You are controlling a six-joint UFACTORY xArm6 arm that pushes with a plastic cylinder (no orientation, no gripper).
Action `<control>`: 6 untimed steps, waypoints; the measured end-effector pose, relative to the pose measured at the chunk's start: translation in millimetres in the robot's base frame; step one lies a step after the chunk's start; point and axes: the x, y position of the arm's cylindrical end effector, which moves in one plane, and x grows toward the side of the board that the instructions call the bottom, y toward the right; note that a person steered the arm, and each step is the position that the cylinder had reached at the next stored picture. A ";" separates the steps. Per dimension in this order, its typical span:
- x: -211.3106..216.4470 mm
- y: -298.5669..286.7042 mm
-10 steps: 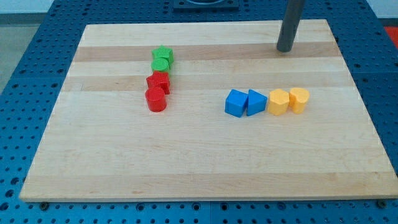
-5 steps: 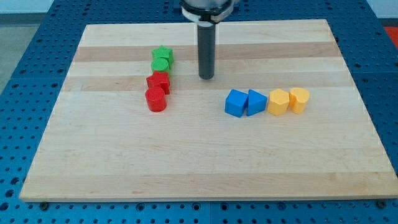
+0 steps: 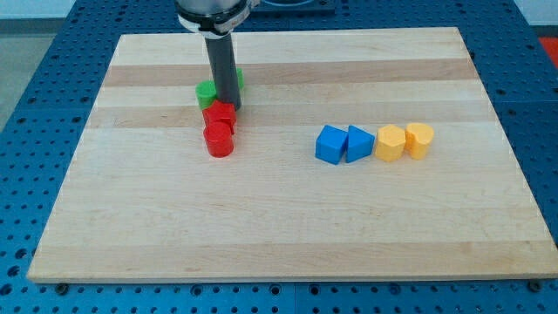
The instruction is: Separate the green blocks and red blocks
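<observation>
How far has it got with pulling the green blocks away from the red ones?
Barely started. My tip sits right at the seam of the column, against the green blocks, partly hiding them. The red blocks below touch each other, and the upper one looks to touch the greens. The actual separation is left.

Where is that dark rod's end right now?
My tip sits in the view's upper left, between the green blocks and the red blocks.
</observation>
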 end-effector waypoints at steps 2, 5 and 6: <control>0.0 -25.1; 44.8 -22.2; 56.9 -10.1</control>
